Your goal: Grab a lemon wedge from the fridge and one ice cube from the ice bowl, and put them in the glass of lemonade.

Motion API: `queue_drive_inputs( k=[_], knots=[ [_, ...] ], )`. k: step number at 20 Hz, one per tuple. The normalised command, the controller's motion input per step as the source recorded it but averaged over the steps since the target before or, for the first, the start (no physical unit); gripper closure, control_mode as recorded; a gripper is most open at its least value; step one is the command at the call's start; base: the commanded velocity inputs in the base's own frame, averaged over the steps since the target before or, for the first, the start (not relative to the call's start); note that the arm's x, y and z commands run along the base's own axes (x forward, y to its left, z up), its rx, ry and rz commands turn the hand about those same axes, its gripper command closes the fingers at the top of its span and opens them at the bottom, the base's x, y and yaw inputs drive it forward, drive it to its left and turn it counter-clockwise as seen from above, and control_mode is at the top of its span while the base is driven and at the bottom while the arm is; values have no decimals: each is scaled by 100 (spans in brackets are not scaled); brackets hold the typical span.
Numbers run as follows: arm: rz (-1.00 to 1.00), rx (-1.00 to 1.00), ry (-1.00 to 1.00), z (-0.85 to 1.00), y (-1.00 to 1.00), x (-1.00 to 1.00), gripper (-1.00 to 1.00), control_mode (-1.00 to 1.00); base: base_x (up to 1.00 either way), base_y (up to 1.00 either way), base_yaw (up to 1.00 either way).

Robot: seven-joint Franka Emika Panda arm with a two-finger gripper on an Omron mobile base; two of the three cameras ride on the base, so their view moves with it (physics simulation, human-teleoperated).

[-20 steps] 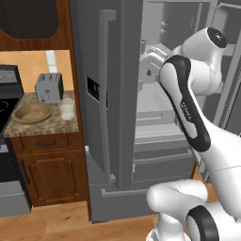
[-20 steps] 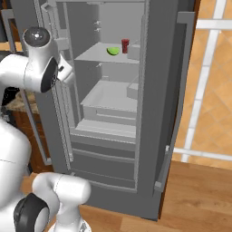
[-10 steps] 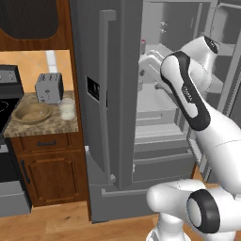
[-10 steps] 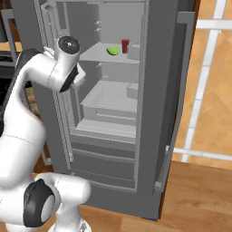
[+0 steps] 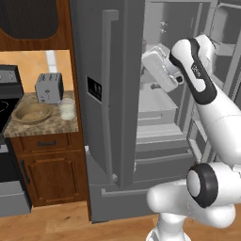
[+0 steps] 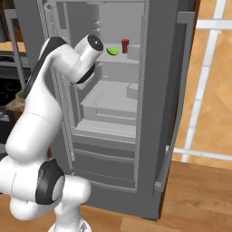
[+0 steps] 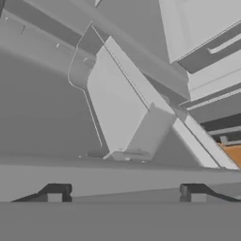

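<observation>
The tall dark-grey fridge stands with its door open. The white robot arm is reaching inside it. The gripper has its two dark fingers far apart, and nothing is between them. In the hand view they point at grey walls and bins, not at any food.

The tiny yellow-green lemon wedge lies on the upper shelf, about halfway back. A small red cup stands just beside it.

I think this is the first step: getting the lemon wedge. The hand looks to be below and to the side of that shelf. Next it would have to lift up, turn toward the wedge, and close on it softly, without bumping the red cup.

To the left of the fridge is a speckled brown counter on a wooden cupboard. The wide tan-brown ice bowl sits there. The short whitish glass of lemonade stands near the counter's right edge. A silver toaster sits behind them. The floor is wood.
</observation>
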Motion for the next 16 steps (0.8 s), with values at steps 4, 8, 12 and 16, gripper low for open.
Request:
queue_drive_inputs(
  k=[4,8,12,16],
  knots=[
    [0,4,0,0,-8,17,-100,-100,0,0,0],
    [0,2,0,0,26,0,-100,-100,0,0,0],
    [0,3,0,0,9,-14,-100,-100,0,0,0],
    [0,3,0,0,-14,-11,-100,-100,0,0,0]
  ],
)
